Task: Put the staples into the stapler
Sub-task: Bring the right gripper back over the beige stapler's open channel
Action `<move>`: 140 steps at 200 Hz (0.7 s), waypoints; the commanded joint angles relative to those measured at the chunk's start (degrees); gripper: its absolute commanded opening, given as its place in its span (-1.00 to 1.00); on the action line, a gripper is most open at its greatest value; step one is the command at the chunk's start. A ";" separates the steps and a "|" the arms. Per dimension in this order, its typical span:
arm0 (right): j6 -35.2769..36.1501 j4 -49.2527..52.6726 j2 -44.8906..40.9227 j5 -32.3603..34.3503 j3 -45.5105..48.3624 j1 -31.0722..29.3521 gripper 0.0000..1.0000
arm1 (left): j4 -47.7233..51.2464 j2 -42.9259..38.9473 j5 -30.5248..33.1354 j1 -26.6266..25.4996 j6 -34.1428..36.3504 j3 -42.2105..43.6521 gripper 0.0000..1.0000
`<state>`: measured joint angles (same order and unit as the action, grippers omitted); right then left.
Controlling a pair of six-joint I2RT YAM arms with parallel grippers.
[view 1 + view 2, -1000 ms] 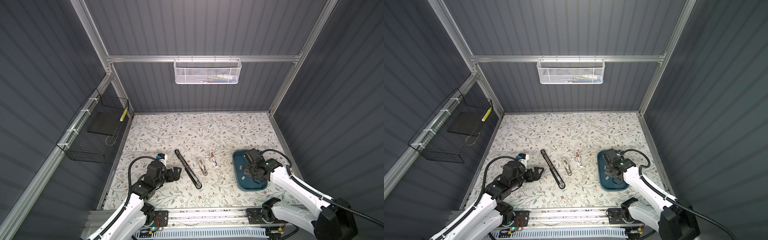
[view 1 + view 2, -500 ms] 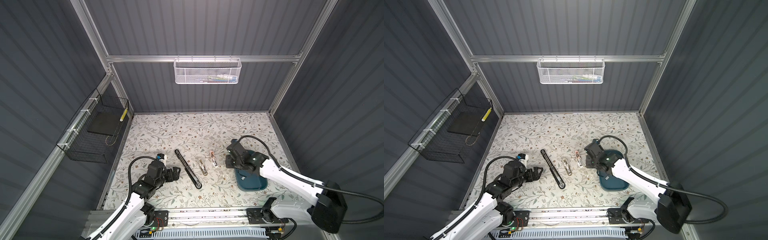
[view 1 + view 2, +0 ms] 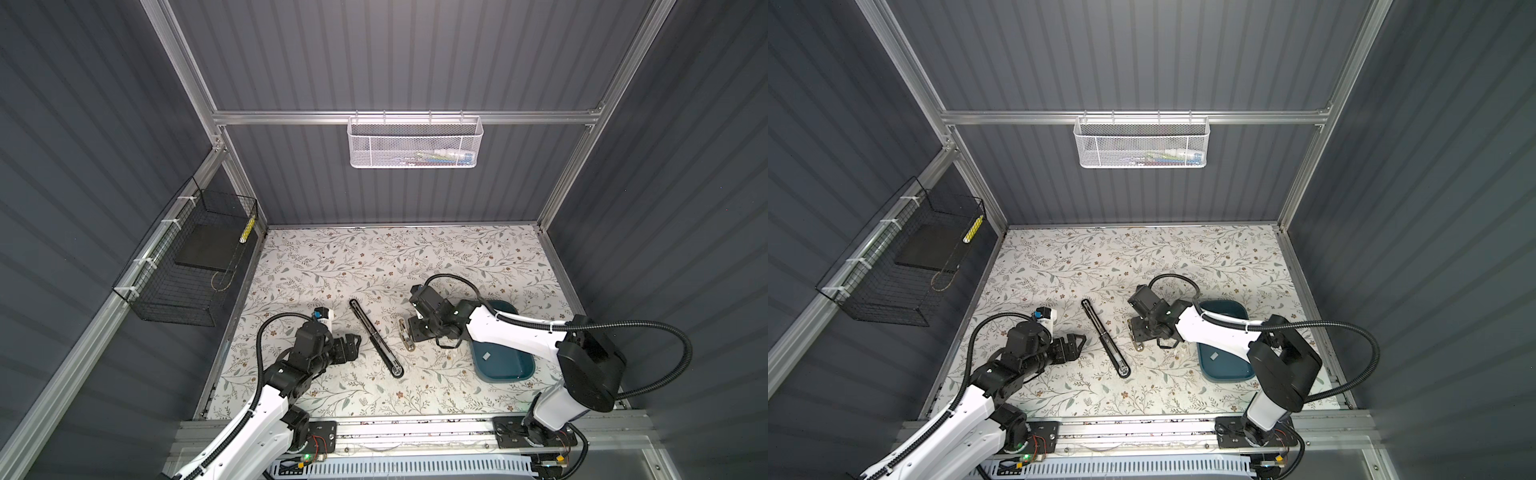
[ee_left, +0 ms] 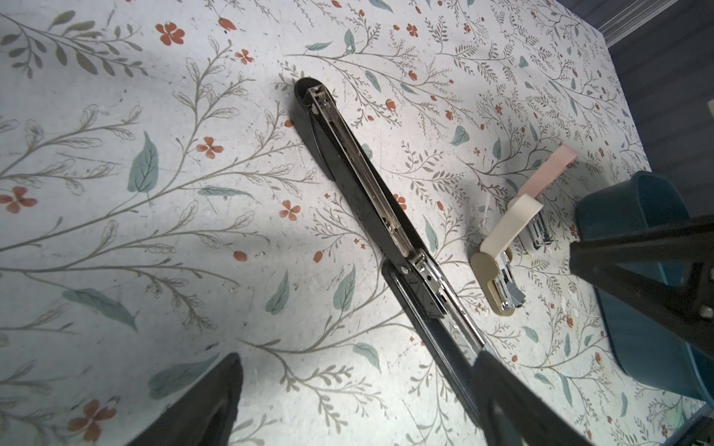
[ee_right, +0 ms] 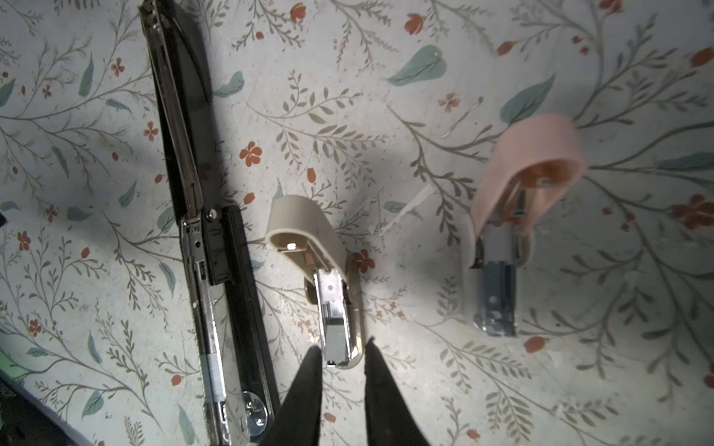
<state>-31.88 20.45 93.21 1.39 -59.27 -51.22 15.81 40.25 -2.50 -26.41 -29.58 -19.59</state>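
Right hand (image 5: 343, 345): hangs tips-down, fingers (image 5: 309, 386) only a narrow gap apart; nothing sits pinched between them. Hovers right over the metal nose of the beige stapler (image 5: 309, 228).

Beige stapler: lies mid-surface (image 3: 374, 257), toward the front edge, lid tipped up, magazine bared.

Pink stapler (image 5: 529, 154): lies near it on the side toward the right edge, lid up likewise, apart from it.

Long black stapler (image 3: 376, 338): lies on the beige one's other side, toward the left edge, folded out flat, slanting toward the front edge, close by but not touching.

Teal tray (image 3: 509, 361): sits toward the front right corner, partly under the right arm. Holds the staples (image 3: 485, 355), seen in both top views (image 3: 1214, 355) as one small grey strip flat on the tray floor, apart from every stapler.

Left hand (image 3: 353, 341): stays out toward the left edge, near the front, spread wide and empty, pointing at the long black stapler without touching it.
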 commanded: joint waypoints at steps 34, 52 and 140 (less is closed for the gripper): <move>-0.69 0.30 2.81 -1.56 -0.66 -1.24 -0.57 | 0.93 0.12 -0.35 0.14 -0.03 -0.88 0.86; -1.33 0.27 3.11 -1.26 0.07 -1.33 -0.57 | 0.86 0.07 -0.53 0.13 0.03 -0.80 0.87; -3.57 -0.23 5.02 -0.98 2.40 -1.46 -0.63 | 0.76 0.48 -0.75 0.13 0.23 -0.96 0.87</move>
<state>-34.26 19.88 96.64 0.21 -57.87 -52.29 15.79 40.77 -2.57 -26.41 -29.58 -19.59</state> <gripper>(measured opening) 0.187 0.933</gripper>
